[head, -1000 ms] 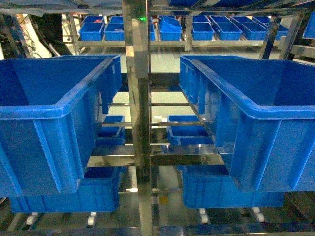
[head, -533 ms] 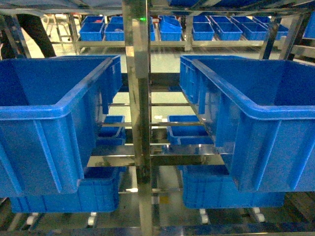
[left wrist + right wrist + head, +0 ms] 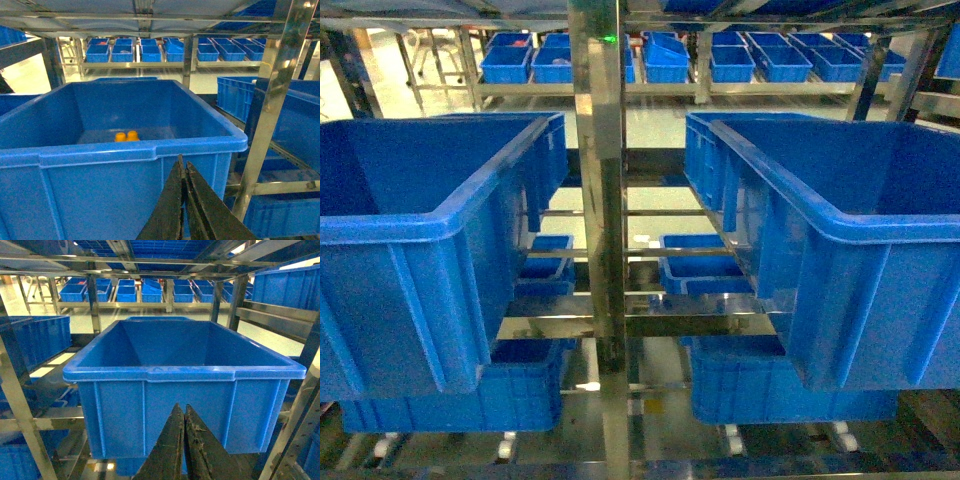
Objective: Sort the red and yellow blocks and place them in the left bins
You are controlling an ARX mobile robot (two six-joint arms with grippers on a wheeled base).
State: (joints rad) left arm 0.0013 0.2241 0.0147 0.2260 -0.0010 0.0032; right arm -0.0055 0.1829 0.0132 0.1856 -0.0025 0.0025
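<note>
Left wrist view shows the yellow brick (image 3: 126, 136) deep in the blue bin (image 3: 150, 150), beyond its front wall from the left gripper's (image 3: 183, 167) pressed-together, empty fingers.

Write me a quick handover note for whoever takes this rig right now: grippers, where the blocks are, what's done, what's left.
Left gripper: shut, empty, held just in front of the left bin.
Right gripper: shut, empty, in front of the right bin.
Orange-yellow brick: on the floor of the left bin, toward the back, studs up. That part looks done.
Red block: not visible in any view; the near floor of the left bin is hidden behind its front wall, so it may be there.
Left: find the red block and confirm it is binned.
</note>
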